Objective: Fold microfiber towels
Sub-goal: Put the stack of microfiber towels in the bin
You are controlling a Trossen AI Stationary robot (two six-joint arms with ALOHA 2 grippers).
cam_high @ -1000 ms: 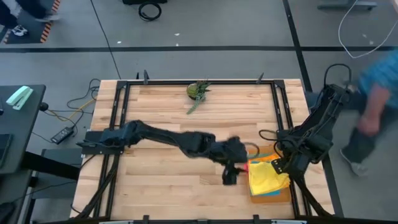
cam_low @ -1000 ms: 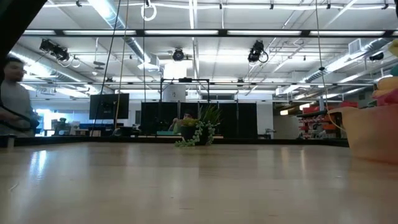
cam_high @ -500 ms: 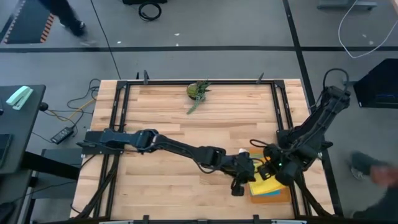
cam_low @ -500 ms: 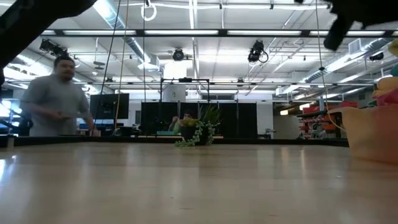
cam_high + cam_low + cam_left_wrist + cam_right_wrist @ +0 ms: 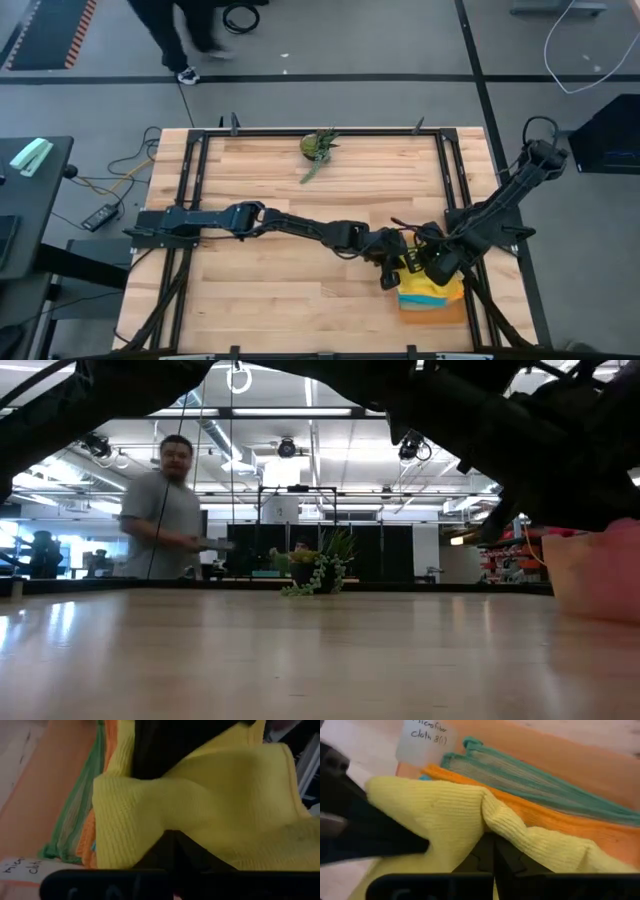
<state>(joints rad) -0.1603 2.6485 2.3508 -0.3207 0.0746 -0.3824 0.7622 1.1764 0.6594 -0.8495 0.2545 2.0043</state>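
Observation:
A stack of microfiber towels sits at the table's near right in an orange bin (image 5: 452, 312). A yellow towel (image 5: 430, 293) lies on top, with orange (image 5: 555, 815) and teal (image 5: 530, 775) ones below it. My left gripper (image 5: 392, 275) reaches in from the left and is shut on the yellow towel (image 5: 225, 805) at the stack's left side. My right gripper (image 5: 432, 268) comes down at the stack's far side and is shut on the same towel (image 5: 435, 805). In the low view the dark arms fill the top. My left gripper pinches a raised fold of the yellow towel (image 5: 162, 817) between its two fingers, a little in from the towel's left edge. The fingers slant down from the table's left. The rest of the towel lies on the stack. My right gripper pinches a bunched ridge of the yellow towel (image 5: 487, 817) between its two fingers, beside the edge that borders the orange towels. The fingers point steeply down from above. The towel rests on the stack.
A small green plant (image 5: 318, 147) stands at the far middle of the table. A label (image 5: 425, 740) is stuck on the bin by the stack. Bare wood stretches left of the stack. A person (image 5: 170, 510) stands beyond the table's far edge.
Both grippers have sunk onto the towel stack, the left one also going toward the table's right edge. The yellow towel, spread flat before, is now bunched up under them. A person has walked along behind the table.

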